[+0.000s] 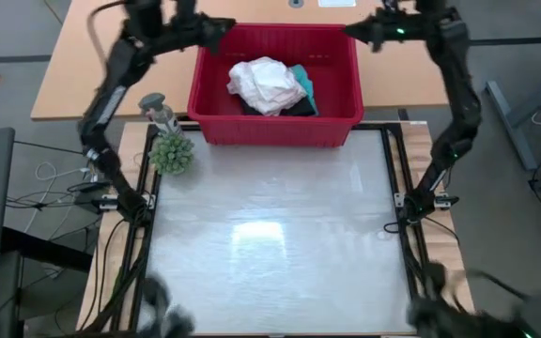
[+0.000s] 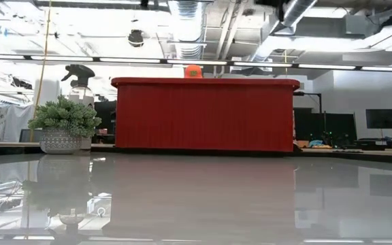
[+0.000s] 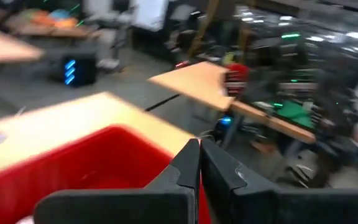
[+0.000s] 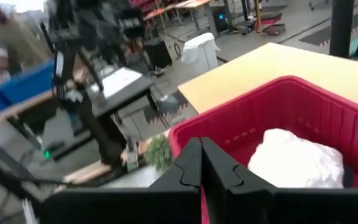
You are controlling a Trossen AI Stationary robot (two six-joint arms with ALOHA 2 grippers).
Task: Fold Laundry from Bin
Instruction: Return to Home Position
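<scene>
Red bin [image 1: 275, 131] sat at the far edge of the worktop [image 1: 270, 244], approx mid-way along it, one long side facing the near edge. Laundry was all inside. A crumpled white garment [image 1: 263, 83] lay on top around the middle. A teal piece [image 1: 306, 89] touched it on the R side, and a bit of black cloth [image 1: 252, 109] showed under the white one's near side.

L gripper [image 3: 199, 143] was up in the air by the bin's far-L corner, fingers pressed together w/ nothing btwn them. R gripper [image 4: 201, 142] was raised by the bin's far-R corner, fingers also together and empty. Its wrist view looked down past them onto the white garment in the bin. Each arm arched up from a base at the worktop's L or R edge, approx half-way along.

Small potted plant [image 1: 171, 153] stood near the worktop's far-L corner, just beside the bin's L end. A spray bottle [image 1: 158, 111] stood just beyond it, close to the bin wall. In the low view the bin's near wall filled the centre, w/ plant and bottle off to one side. A blurred person [image 4: 14, 37] showed in the room beyond, in the R wrist view.
</scene>
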